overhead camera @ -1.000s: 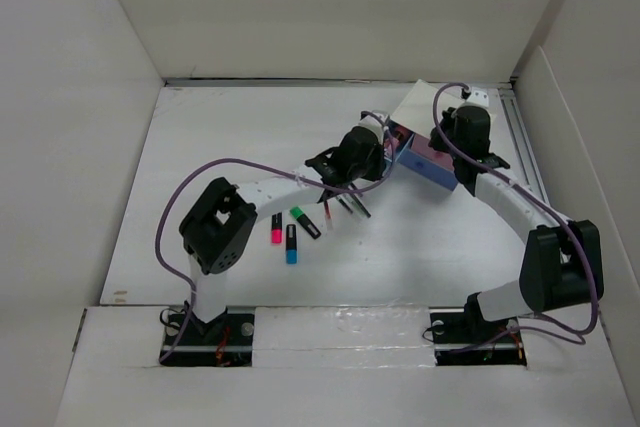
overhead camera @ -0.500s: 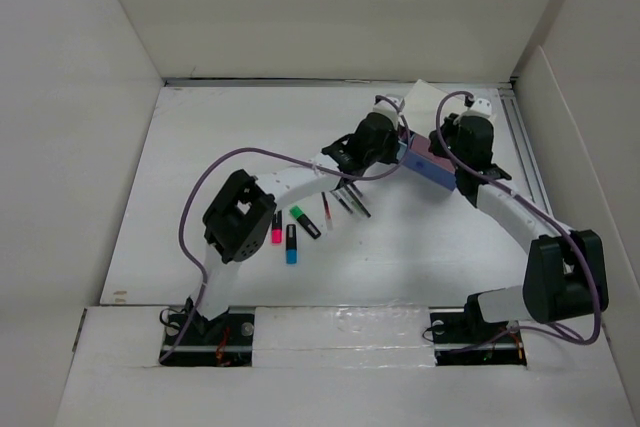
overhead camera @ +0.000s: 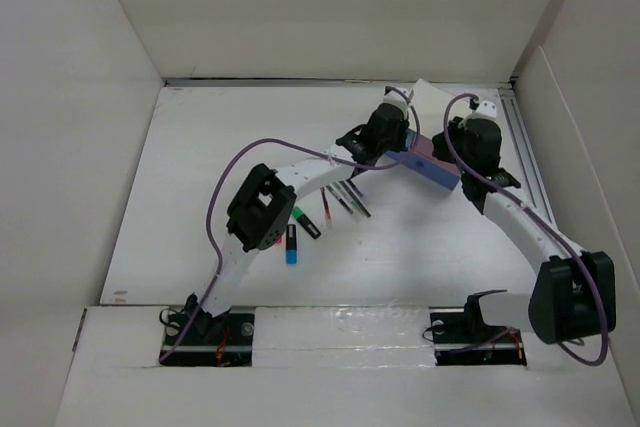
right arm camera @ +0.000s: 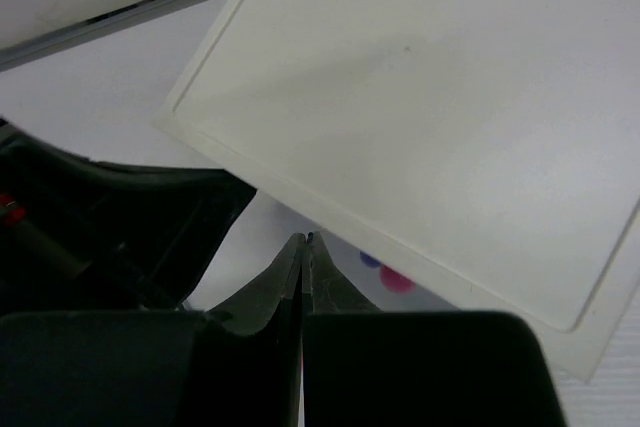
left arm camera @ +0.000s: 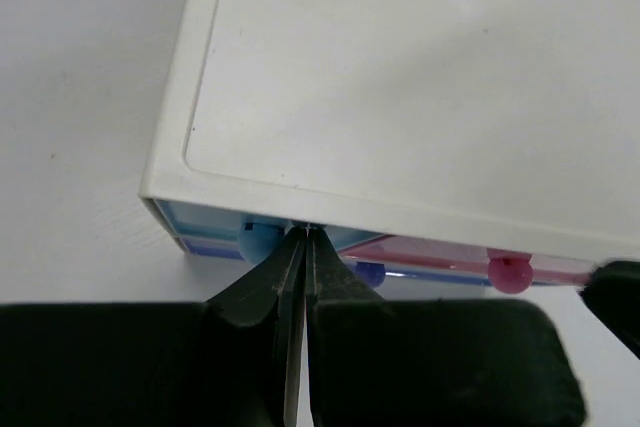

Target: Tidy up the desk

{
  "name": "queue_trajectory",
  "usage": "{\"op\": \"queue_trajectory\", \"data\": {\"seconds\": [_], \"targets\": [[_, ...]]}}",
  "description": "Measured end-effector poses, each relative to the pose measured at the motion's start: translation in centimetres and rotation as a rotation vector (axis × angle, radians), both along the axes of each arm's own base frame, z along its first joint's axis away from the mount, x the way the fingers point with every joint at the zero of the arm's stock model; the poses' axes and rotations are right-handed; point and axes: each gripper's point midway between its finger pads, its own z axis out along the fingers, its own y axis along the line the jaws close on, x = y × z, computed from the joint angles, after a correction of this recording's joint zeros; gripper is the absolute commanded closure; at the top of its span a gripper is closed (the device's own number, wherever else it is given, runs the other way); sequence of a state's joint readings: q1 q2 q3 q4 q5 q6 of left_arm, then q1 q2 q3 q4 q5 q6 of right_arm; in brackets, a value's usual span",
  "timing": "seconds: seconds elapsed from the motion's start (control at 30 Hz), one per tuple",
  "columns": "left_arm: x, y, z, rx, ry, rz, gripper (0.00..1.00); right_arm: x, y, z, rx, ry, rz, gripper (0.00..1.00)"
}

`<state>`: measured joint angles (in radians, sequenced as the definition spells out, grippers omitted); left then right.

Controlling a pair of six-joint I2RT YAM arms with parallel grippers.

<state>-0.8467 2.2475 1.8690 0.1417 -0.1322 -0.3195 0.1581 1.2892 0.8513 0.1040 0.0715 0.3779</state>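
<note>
The desk [overhead camera: 220,147] is a white tabletop walled by white panels. At its back right stands a small white drawer box [overhead camera: 428,99] with pastel fronts. My left gripper [overhead camera: 403,145] is shut and empty; in the left wrist view its tips [left arm camera: 303,233] press the box front [left arm camera: 200,219] between a light blue knob [left arm camera: 257,241] and a dark blue knob [left arm camera: 370,272]. My right gripper [overhead camera: 462,169] is also shut and empty; its tips [right arm camera: 305,239] hover by the box's lower edge, near a pink knob [right arm camera: 397,280].
Loose on the desk lie a green marker [overhead camera: 305,222], a blue marker [overhead camera: 291,245], a red pen [overhead camera: 327,212] and black pens [overhead camera: 351,199]. The left arm's elbow [overhead camera: 260,209] hangs over them. White side panels [overhead camera: 80,137] wall the desk.
The left arm has stretched farther back and right until its shut tips meet the box front. The right wrist shifted slightly right. Both grippers stayed shut.
</note>
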Motion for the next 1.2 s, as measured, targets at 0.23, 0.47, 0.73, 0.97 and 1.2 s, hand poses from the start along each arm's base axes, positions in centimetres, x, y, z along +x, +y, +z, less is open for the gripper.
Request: {"op": "queue_trajectory", "data": {"seconds": [0.23, 0.47, 0.73, 0.97, 1.2], "targets": [[0.9, -1.3, 0.8, -0.024, -0.013, -0.017, 1.00, -3.5, -0.5, 4.1, 0.024, -0.109, -0.003, 0.95], [0.2, -1.4, 0.5, -0.042, -0.005, -0.044, 1.00, -5.9, -1.6, -1.7, 0.064, -0.005, -0.045, 0.66], [-5.4, 4.6, 1.6, -0.067, 0.033, -0.028, 0.86, -5.2, -3.9, -5.8, 0.097, 0.112, -0.121, 0.85], [-8.8, 8.6, 7.5, -0.254, -0.032, -0.008, 0.86, -3.8, -8.5, -5.9, 0.081, 0.119, -0.260, 0.96], [-12.6, 10.9, 2.0, -0.254, 0.086, 0.004, 0.84, -1.1, -10.4, -4.7, 0.041, 0.098, -0.283, 0.67]]}}
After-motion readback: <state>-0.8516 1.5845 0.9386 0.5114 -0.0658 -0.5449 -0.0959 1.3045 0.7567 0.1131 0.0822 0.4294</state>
